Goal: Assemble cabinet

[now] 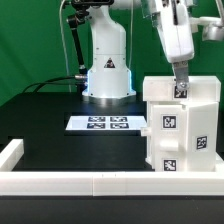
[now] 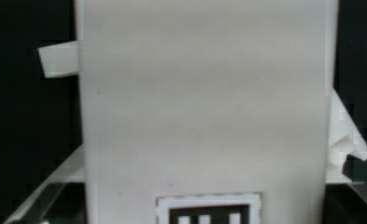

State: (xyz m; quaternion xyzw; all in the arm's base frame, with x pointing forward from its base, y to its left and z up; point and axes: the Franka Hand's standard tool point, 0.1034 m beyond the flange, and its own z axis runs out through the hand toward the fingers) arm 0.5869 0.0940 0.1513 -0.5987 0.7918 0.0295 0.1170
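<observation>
The cabinet body point(image 1: 181, 130) is a tall white box with black-and-white tags on its front. It stands at the exterior view's right, just behind the front rail. My gripper point(image 1: 180, 82) comes down from above onto its top edge, where a long tagged white piece point(image 1: 181, 90) sits between the fingers. In the wrist view a broad white panel point(image 2: 198, 100) with a tag at its near end fills the picture. My gripper point(image 2: 203, 208) has a finger point(image 2: 41, 203) against each side of the panel. What lies beyond the panel is hidden.
The marker board point(image 1: 107, 123) lies flat on the black table in front of the robot base point(image 1: 107, 75). A low white border rail point(image 1: 60, 183) runs along the front, with a short rail point(image 1: 10, 155) at the exterior view's left. A green backdrop stands behind.
</observation>
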